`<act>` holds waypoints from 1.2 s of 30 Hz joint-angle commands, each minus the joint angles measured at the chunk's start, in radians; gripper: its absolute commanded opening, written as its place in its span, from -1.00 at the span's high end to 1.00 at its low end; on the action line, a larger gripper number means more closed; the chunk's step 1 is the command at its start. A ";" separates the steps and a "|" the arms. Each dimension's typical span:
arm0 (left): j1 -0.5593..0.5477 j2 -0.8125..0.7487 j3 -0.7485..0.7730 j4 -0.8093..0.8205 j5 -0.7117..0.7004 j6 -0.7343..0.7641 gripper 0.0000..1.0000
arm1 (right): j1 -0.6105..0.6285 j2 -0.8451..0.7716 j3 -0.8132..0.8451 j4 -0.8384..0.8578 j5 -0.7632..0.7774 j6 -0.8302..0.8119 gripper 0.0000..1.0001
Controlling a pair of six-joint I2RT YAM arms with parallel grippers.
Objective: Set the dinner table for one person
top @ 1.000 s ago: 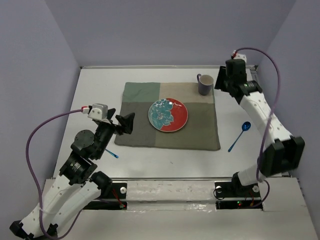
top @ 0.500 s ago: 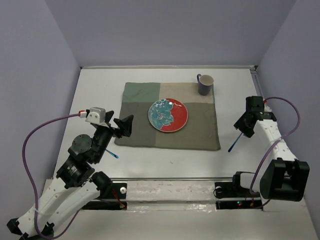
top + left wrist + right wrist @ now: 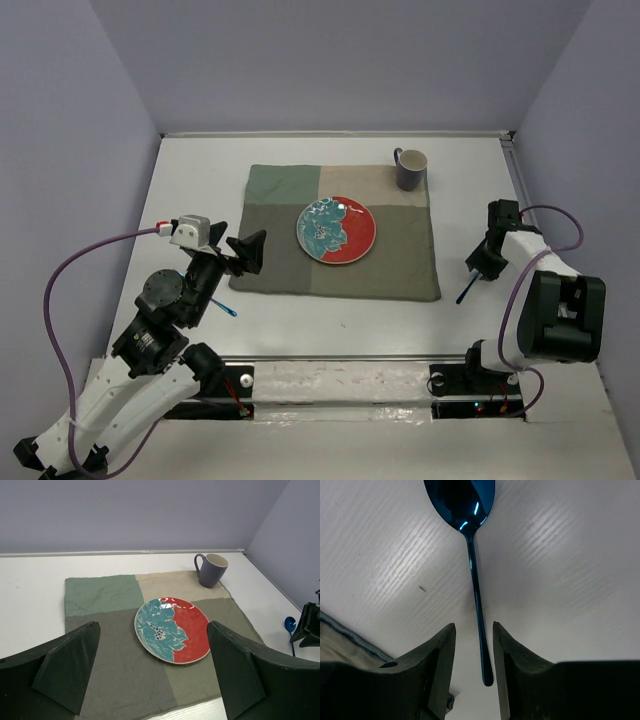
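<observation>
- Plain lavender walls (image 3: 330, 60) box the work area in on three sides.
- The dinner table (image 3: 190, 180), a large matte white rectangular top, carries everything, with bare margins either side of the setting.
- A green-and-beige four-patch cloth mat (image 3: 280, 265) lies centred, marking the single place.
- The left gripper (image 3: 252, 250) hovers at the mat's left edge, spread wide and empty.
- A round red-and-teal floral plate (image 3: 336, 230) sits mid-mat.
- A purple ceramic mug (image 3: 411, 169) stands on the mat's far right corner.
- The right gripper (image 3: 473, 627) straddles the slim glossy blue spoon (image 3: 475, 590) lying right of the mat. Its fingers are near the handle but unclamped, likely ready to lift it toward the plate.
</observation>
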 commanded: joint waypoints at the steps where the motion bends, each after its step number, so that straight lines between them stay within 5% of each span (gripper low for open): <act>1: -0.007 -0.005 0.000 0.040 -0.008 0.020 -0.98 | -0.011 0.065 0.015 0.116 0.026 -0.037 0.22; 14: -0.005 -0.006 0.000 0.038 -0.009 0.023 -0.98 | -0.062 0.219 0.092 0.139 0.011 -0.058 0.35; 18: -0.005 -0.002 0.000 0.038 -0.012 0.021 -0.98 | -0.062 0.235 0.095 0.148 -0.001 -0.063 0.71; 25: -0.005 -0.003 0.000 0.041 -0.011 0.023 -0.98 | -0.062 0.150 0.078 0.151 0.081 -0.086 1.00; 36: -0.004 -0.002 -0.004 0.044 -0.017 0.024 -0.98 | 0.031 -0.070 0.210 0.085 0.042 -0.167 1.00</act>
